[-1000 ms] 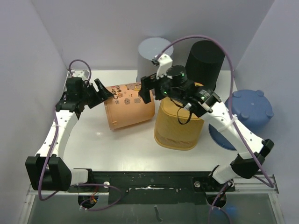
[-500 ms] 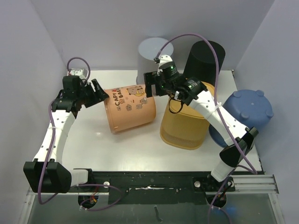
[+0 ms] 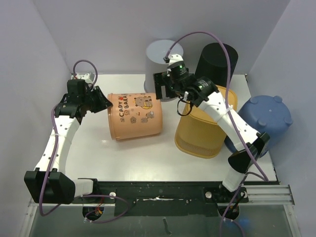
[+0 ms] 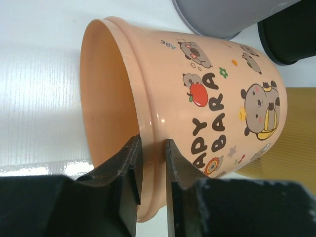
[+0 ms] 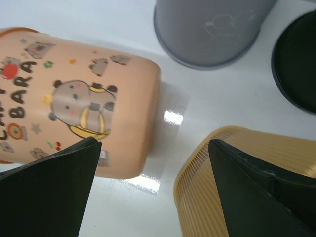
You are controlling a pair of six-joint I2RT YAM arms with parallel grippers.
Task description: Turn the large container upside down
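The large container (image 3: 136, 116) is a peach tub with cartoon bears and lettering. It lies on its side in the middle of the table, mouth to the left. My left gripper (image 3: 105, 104) is shut on its rim, one finger inside the mouth and one outside; the left wrist view shows the rim (image 4: 148, 123) pinched between the fingers (image 4: 131, 168). My right gripper (image 3: 159, 88) hovers open above the tub's closed end, touching nothing. In the right wrist view the tub (image 5: 89, 98) lies below and left of the open right gripper (image 5: 153, 142).
A ribbed yellow basket (image 3: 200, 131) stands just right of the tub, under the right arm. Behind are an upturned grey bin (image 3: 163, 53) and a black bin (image 3: 217, 59). A blue bin (image 3: 264, 117) sits at the right edge. Walls close in on three sides.
My left gripper has closed on the tub's rim. The right gripper has drawn back from the tub's closed end toward the grey bin. The yellow basket has shifted a little right.
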